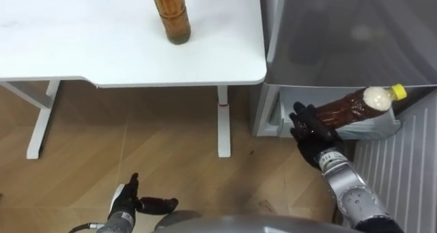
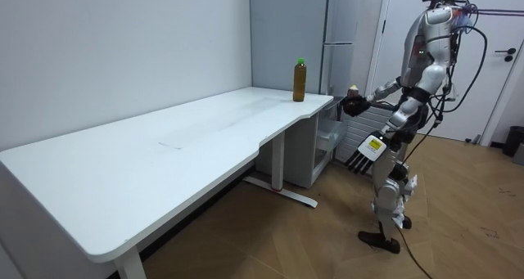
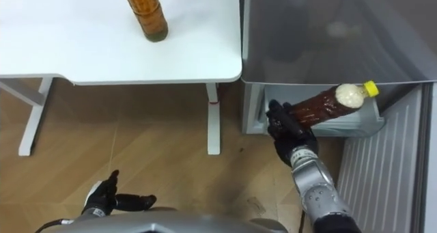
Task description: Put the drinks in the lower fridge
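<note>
A brown drink bottle with a yellow cap (image 1: 349, 108) lies tilted in my right hand (image 1: 311, 134), whose fingers are curled round its lower half. Its cap end points right, toward the open lower fridge door. In the right eye view the same bottle (image 3: 321, 104) sits in the right hand (image 3: 290, 130) in front of the compartment's pale drawer. A second brown bottle (image 1: 171, 14) stands upright on the white table (image 1: 102, 48); it has a green cap in the room view (image 2: 300, 80). My left hand (image 1: 126, 202) hangs low at the lower left, fingers relaxed and holding nothing.
The grey fridge (image 1: 341, 35) stands right of the table, its lower door (image 1: 403, 171) swung open with a ribbed white inner face. Table legs (image 1: 223, 120) stand on the wooden floor. In the room view I stand upright before the fridge (image 2: 344, 33).
</note>
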